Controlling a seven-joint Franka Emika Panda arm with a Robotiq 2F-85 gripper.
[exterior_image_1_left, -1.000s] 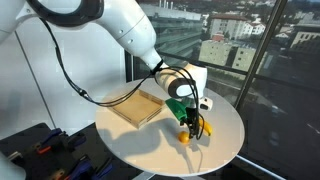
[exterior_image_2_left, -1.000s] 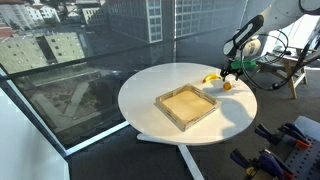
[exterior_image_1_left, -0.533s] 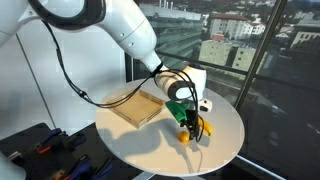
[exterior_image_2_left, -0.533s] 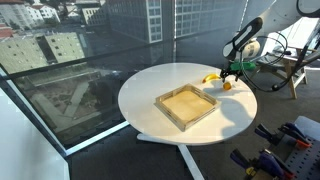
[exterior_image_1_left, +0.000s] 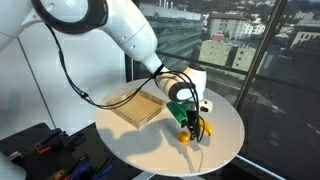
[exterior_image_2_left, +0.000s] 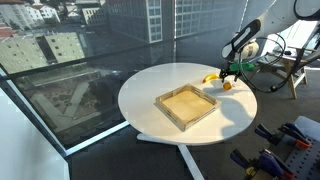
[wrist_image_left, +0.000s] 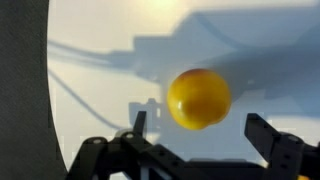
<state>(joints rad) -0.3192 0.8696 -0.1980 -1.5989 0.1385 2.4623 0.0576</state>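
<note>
Tabletop (exterior_image_1_left: 140, 145) unchanged; pincer (wrist_image_left: 197, 128) still open above ball (wrist_image_left: 199, 98).

1. You see a round orange-yellow fruit (wrist_image_left: 199, 98), smooth and reddish at the top (whole, as far as it shows).
2. It sits on the white round table (exterior_image_1_left: 130, 150), toward its rim.

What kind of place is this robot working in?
Likely a lab or office high in a city building: floor-to-ceiling glass looks down on rooftops, and a round white table stands beside it.
</note>
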